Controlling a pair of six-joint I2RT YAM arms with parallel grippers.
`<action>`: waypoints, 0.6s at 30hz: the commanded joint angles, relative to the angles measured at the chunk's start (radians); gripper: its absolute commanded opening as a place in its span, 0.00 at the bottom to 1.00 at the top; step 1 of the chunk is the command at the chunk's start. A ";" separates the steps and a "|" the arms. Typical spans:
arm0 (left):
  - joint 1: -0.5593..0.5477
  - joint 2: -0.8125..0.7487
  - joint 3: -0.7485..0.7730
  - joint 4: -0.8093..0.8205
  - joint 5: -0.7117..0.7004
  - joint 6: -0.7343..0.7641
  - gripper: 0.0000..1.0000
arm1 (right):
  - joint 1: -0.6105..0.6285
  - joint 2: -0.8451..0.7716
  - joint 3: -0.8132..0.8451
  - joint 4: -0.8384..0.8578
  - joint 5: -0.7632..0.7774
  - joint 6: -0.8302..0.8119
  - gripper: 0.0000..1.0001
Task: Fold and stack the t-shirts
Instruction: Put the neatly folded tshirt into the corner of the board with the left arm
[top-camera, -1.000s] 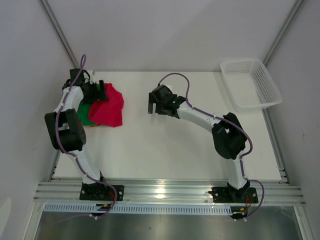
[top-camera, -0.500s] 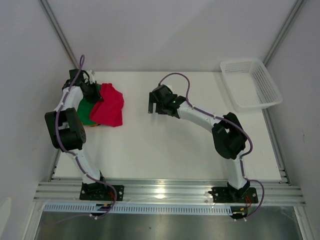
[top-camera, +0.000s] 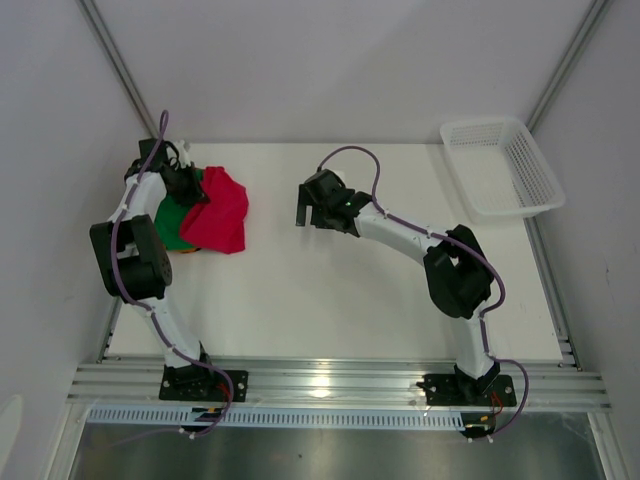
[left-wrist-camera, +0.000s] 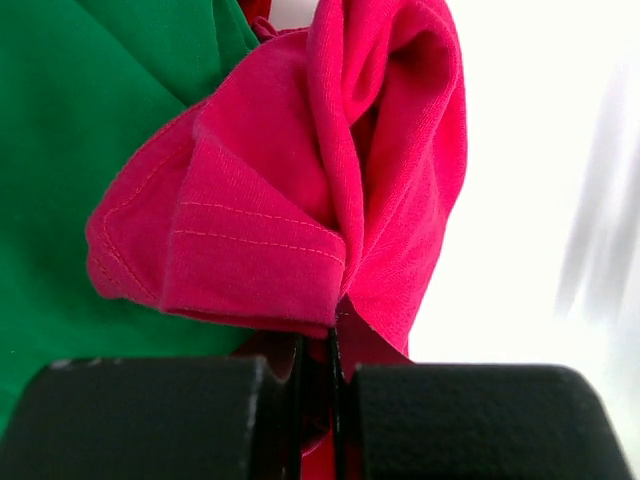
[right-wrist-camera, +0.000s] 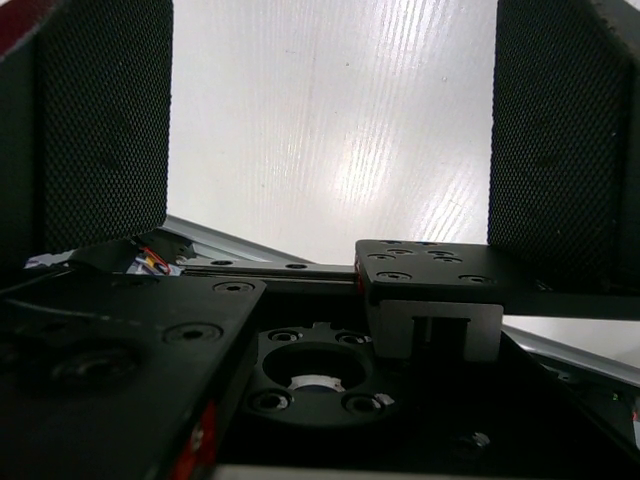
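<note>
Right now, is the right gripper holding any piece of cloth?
No, the right gripper has its jaws wide apart, and only the bare white table shows between them.

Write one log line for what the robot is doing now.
left gripper: shut on red shirt | right gripper: open, empty | green shirt: partly under red

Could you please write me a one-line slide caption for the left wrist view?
Left hand shut on a fold of the crimson t-shirt, bunched partly over the green t-shirt.
</note>
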 joint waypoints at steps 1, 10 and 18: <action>-0.003 -0.065 0.057 -0.001 -0.002 -0.017 0.01 | 0.004 -0.008 0.005 0.028 0.000 0.016 0.97; -0.003 -0.128 0.226 -0.077 -0.078 0.003 0.01 | 0.018 0.001 -0.013 0.040 -0.018 0.032 0.97; -0.003 -0.172 0.239 -0.094 -0.134 0.022 0.01 | 0.021 -0.005 -0.030 0.043 -0.023 0.038 0.97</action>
